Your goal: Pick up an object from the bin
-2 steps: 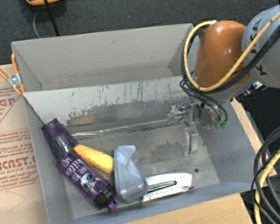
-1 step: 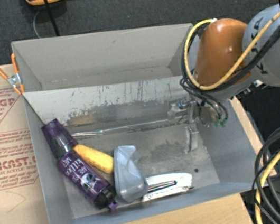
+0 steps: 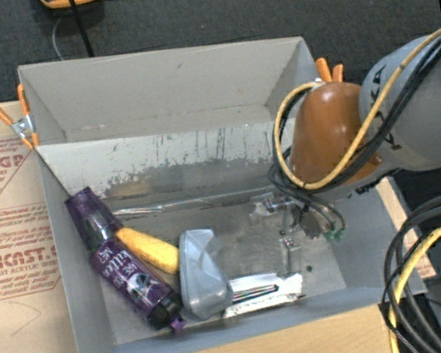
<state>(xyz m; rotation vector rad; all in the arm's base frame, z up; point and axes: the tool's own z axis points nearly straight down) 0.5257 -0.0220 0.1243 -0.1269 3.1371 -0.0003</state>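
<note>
My gripper [image 3: 291, 233] hangs low over the right part of the bin floor, under the arm's orange cover. Just below it, along the bin's front wall, lies a flat white packet [image 3: 262, 292] with a dark pen-like thing inside. Left of the gripper, a grey crumpled plastic cup [image 3: 199, 272] rests with one end on the packet. The gripper stands above bare floor, a little apart from both, and I see nothing held in it.
A yellow, banana-shaped thing [image 3: 151, 250] lies left of the grey cup, leaning on a long purple bottle [image 3: 121, 261] with a black cap, which runs diagonally along the left wall. The arm and its cables crowd the bin's right side.
</note>
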